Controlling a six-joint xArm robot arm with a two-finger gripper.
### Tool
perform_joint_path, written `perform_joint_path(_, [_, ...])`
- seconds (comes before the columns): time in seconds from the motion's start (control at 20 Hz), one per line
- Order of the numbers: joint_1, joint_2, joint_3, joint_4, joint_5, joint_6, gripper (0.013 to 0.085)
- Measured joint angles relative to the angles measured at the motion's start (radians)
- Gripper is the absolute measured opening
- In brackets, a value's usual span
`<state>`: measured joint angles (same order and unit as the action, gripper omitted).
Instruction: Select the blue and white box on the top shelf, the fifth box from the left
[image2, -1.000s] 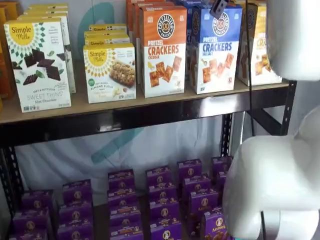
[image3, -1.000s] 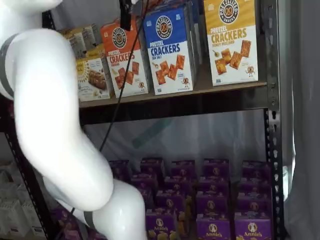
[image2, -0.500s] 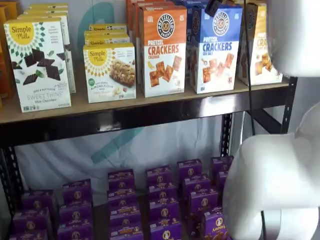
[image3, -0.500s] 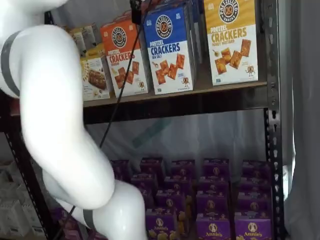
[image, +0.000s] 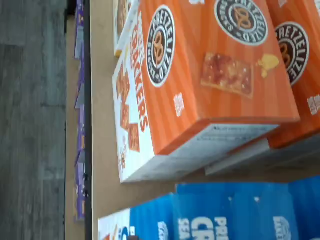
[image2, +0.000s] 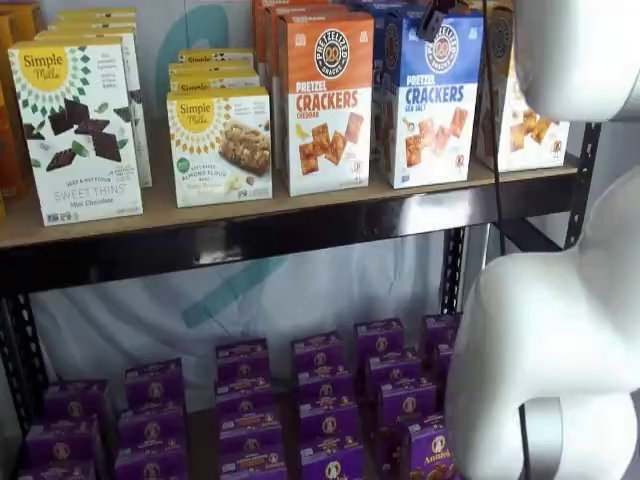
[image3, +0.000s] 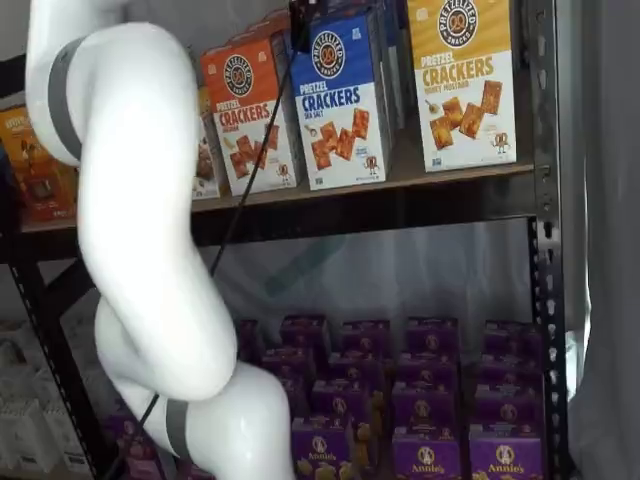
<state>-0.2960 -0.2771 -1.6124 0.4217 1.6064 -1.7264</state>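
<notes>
The blue and white box stands upright on the top shelf, between an orange-topped box and a yellow-topped box. It shows in both shelf views. My gripper hangs from the view's top edge just in front of the blue box's upper edge; only a black finger shows, with a cable beside it. I cannot tell if it is open or shut. The wrist view looks down on the orange-topped box, with the blue box's top beside it.
My white arm hides the shelf's left part in one shelf view, and in the other my arm hides the right side. Simple Mills boxes stand further left. Several purple boxes fill the lower level. Black uprights frame the shelves.
The black finger has shifted sideways from in front of the orange-topped box to the blue box's upper edge. My arm's big white links have swung and risen. The boxes have not moved.
</notes>
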Motion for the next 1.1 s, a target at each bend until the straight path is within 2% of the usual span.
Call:
perform_joint_path(0.55, [0.025, 0.096, -0.116, -0.104, 0.131, -0.004, 0.0850])
perform_joint_path(1.1, [0.048, 0.092, -0.108, -0.180, 0.159, -0.009, 0.0850])
